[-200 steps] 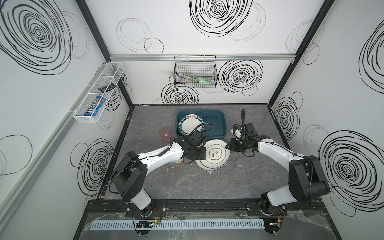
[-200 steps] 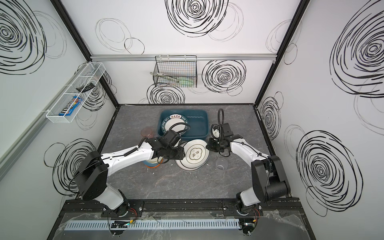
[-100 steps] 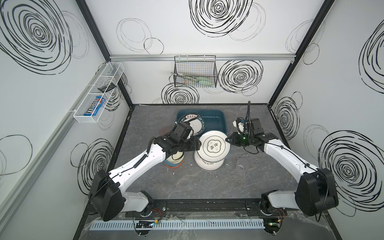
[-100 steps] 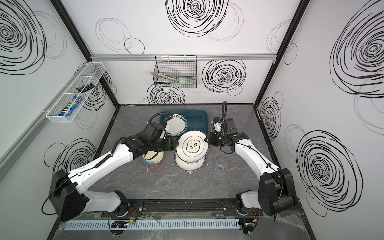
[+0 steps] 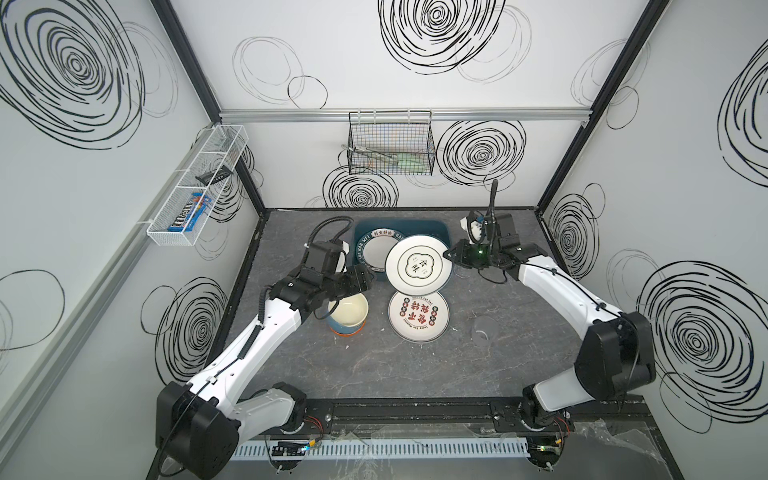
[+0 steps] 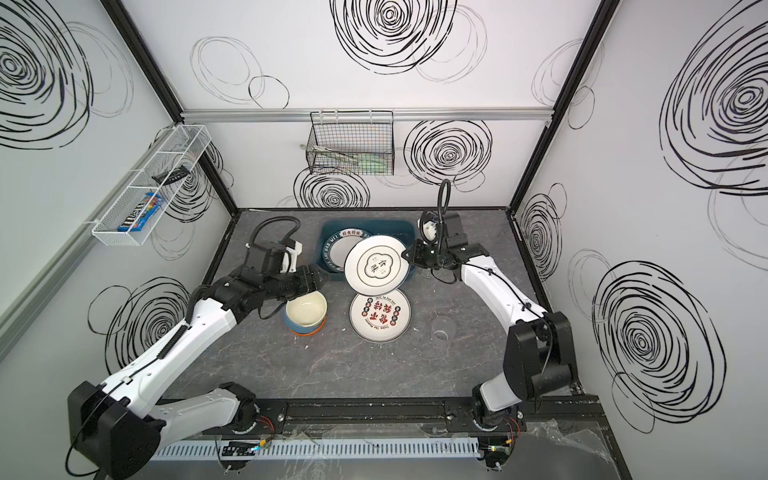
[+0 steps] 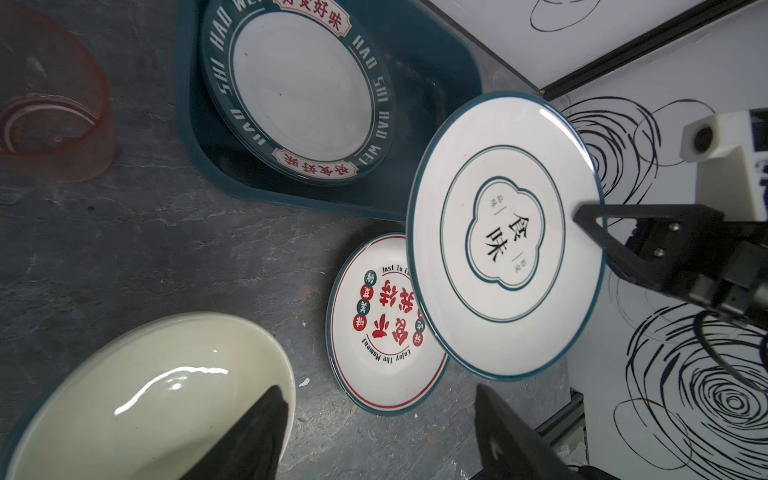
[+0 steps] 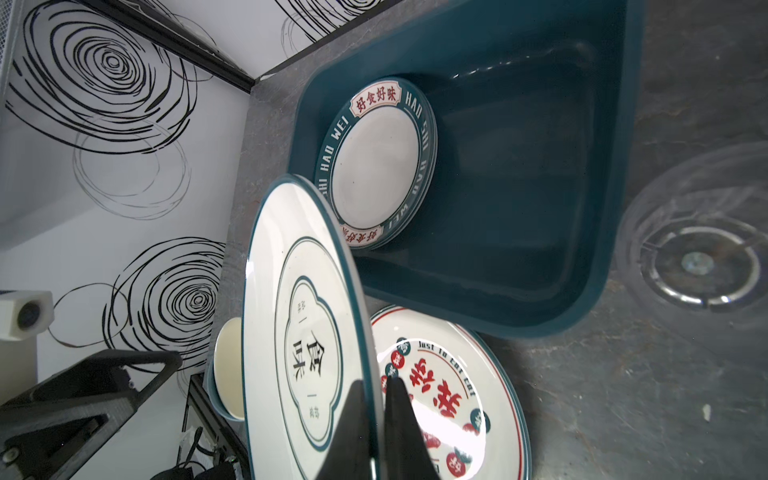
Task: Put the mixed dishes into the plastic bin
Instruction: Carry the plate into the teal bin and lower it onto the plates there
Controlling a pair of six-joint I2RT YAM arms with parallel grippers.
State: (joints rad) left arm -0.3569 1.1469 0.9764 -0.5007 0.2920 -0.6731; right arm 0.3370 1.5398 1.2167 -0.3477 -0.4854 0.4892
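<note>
Behind the tilted plate (image 5: 419, 264), bin (image 5: 432, 227) partly hidden, right pincer (image 5: 448, 254) gripping plate rim

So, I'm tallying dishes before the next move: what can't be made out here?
- Pink cup: cut off by the left wrist view's edge; behind the left arm in both top views.
- Bin floor: partly covered by the held plate in both top views.
- Wire basket contents: too small.

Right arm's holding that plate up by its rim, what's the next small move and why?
Probably carry the lifted plate farther back, over the bare half of the bin. The right gripper pinches its rim, and it hangs above the near wall, beside the plate already inside.
</note>
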